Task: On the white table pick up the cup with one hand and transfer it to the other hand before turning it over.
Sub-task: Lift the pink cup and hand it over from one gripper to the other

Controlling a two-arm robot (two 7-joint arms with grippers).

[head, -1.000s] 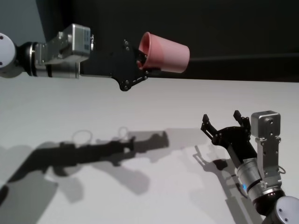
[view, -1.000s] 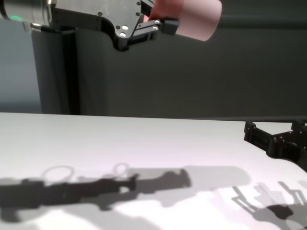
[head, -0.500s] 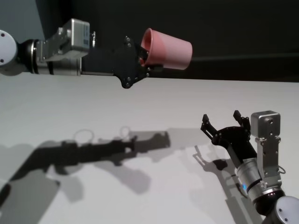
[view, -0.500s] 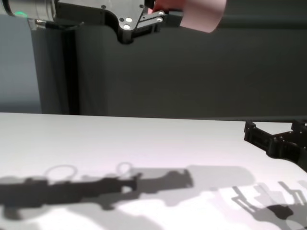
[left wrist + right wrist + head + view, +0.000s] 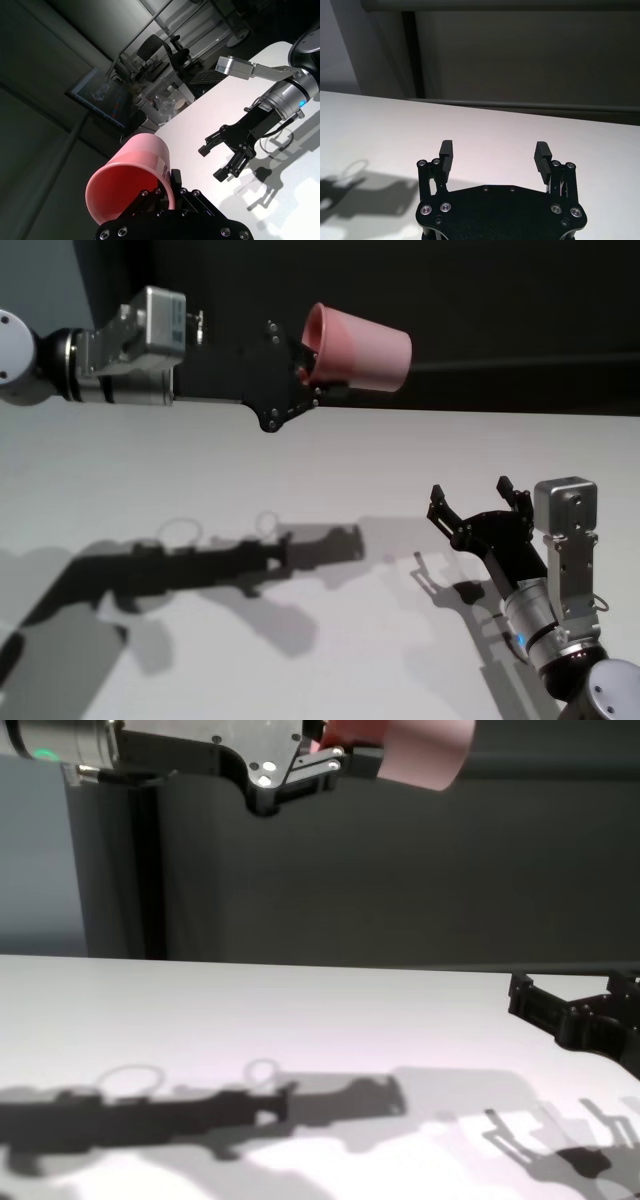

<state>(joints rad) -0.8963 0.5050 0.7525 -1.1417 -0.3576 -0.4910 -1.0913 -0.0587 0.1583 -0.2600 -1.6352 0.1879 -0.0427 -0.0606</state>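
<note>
1. Head view: left gripper (image 5: 308, 368), upper centre of the frame, is clamped on the rim of the cup (image 5: 358, 350). The cup is held high off the white table (image 5: 200, 470), lying on its side, mouth toward the gripper, base pointing to the frame's right. Right gripper (image 5: 477, 503) sits lower right, just above the table, fingers spread wide with nothing between them. Long arm shadow (image 5: 200, 565) falls across the lower left.

2. Left wrist view: cup (image 5: 131, 172) at lower left, its pink inside visible; one finger inside the rim, one outside. Right gripper (image 5: 218, 161) at centre right, well apart from the cup, jaws apart.

3. Right wrist view: right gripper (image 5: 493, 156) at bottom centre, fingers apart and empty, bare table (image 5: 485, 130) beyond.

4. Chest view: cup (image 5: 425, 748) at the top edge, partly cut off, pinched by the left gripper (image 5: 335, 758). Right gripper (image 5: 578, 1005) low at the right edge, above the table (image 5: 250, 1010).
</note>
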